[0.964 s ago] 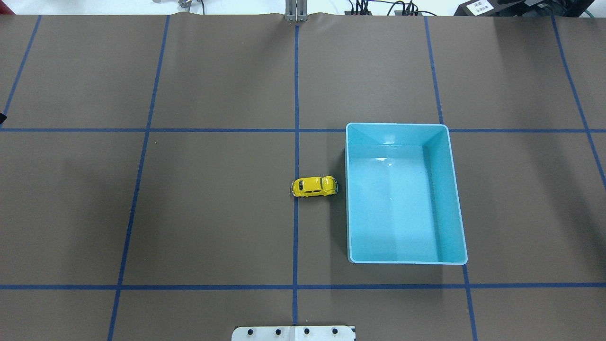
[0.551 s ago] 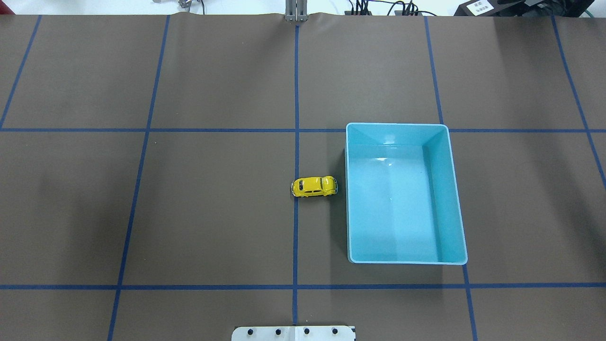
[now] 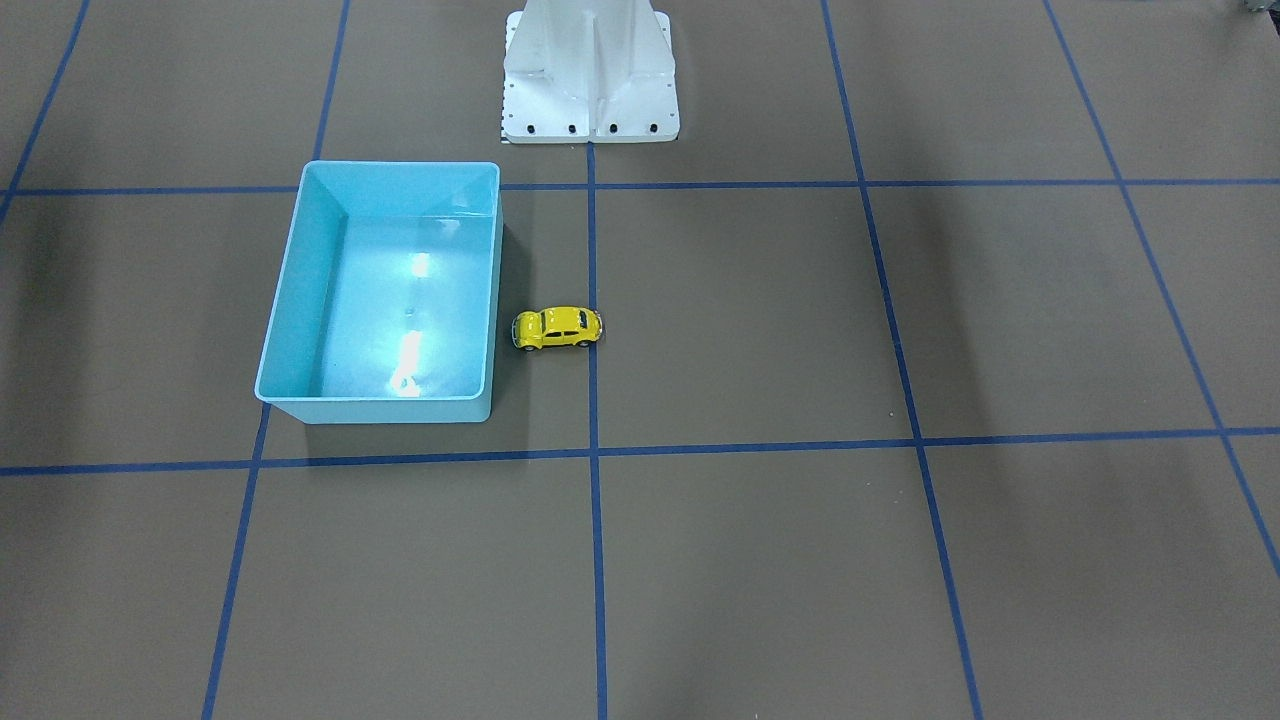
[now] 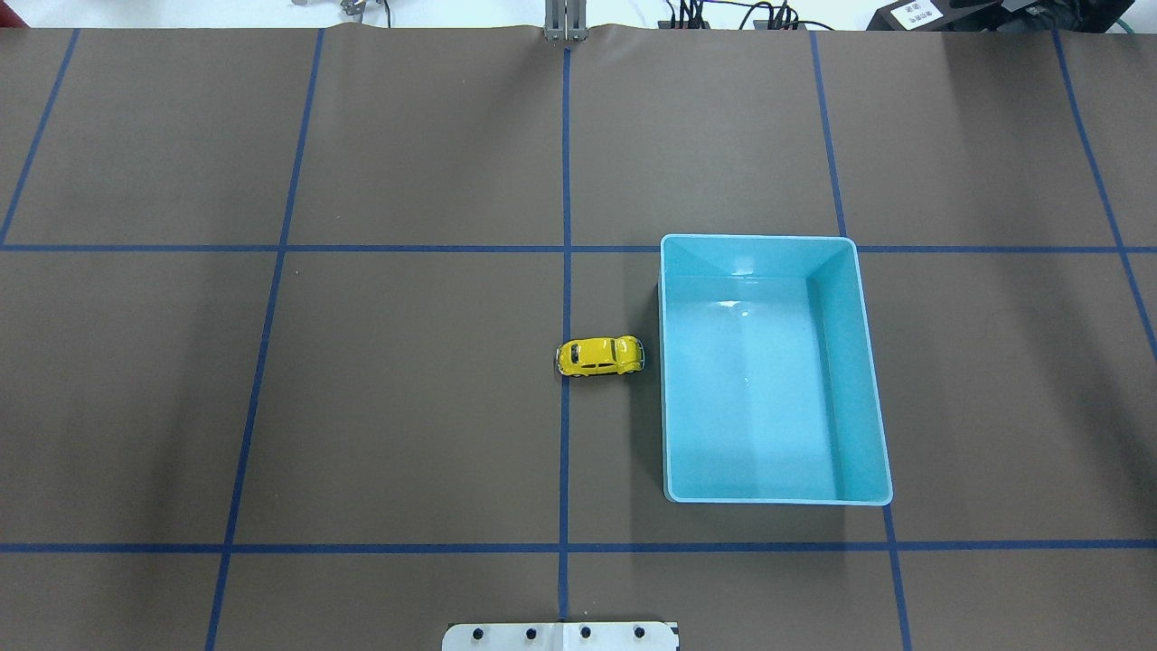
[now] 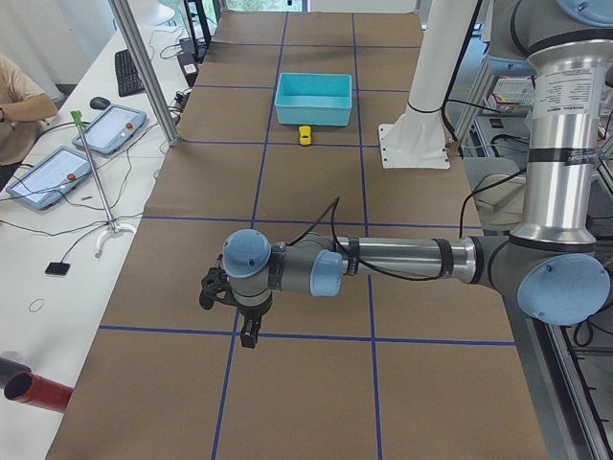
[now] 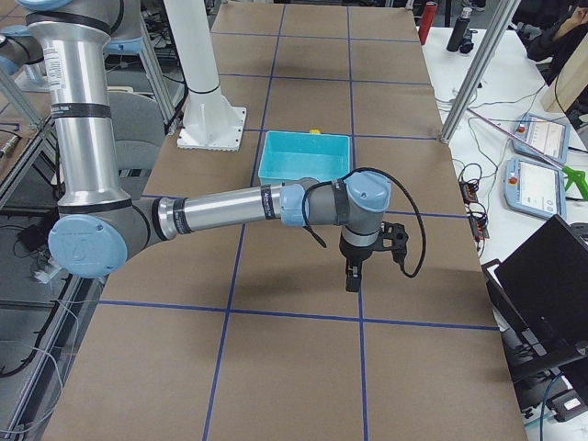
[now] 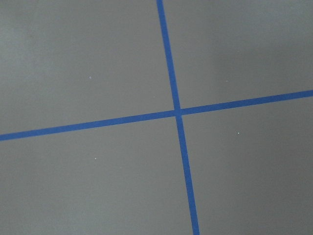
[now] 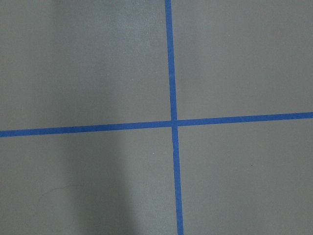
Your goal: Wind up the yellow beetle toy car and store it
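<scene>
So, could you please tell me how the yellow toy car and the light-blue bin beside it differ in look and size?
Size: the yellow beetle toy car is far smaller than the light-blue bin.
Shape: the car is rounded, with dark windows and black wheels; the bin is a plain, open-topped rectangle.
Colour: the car is glossy yellow, the bin pale blue.
Both rest on the brown table cover, side by side with a narrow gap between them.

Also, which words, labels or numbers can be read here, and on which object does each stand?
The white label at the overhead view's top right: printed, but too blurred to read.
The tablet screens in the left side view: too small to read.
The yellow beetle toy car and the light-blue bin: no text shows.
</scene>
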`<state>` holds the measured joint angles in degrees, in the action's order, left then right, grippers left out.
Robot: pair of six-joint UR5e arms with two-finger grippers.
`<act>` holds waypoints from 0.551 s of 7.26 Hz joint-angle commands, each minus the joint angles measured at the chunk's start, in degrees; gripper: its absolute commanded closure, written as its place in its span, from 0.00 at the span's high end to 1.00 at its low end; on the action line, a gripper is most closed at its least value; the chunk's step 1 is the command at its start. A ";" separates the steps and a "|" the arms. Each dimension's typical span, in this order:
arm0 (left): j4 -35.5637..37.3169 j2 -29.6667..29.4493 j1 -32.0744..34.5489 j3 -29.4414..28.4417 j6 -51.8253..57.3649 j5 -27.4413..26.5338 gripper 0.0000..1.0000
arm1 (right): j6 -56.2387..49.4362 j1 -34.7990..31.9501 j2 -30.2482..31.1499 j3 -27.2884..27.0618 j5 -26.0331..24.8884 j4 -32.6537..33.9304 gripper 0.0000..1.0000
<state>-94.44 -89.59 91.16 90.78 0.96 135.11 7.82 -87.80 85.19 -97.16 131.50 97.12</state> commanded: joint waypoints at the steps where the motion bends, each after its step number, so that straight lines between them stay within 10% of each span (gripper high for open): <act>1: 0.75 0.81 0.68 -0.17 -3.42 0.07 1.00 | 0.00 -0.09 0.58 0.04 0.07 0.09 1.00; 4: 0.75 1.69 0.68 -0.08 -3.33 -0.11 1.00 | -0.35 -0.35 2.69 0.74 -0.28 0.00 1.00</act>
<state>-93.70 -88.46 91.82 90.49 -2.35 135.04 7.57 -88.11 86.76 -96.66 131.32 97.19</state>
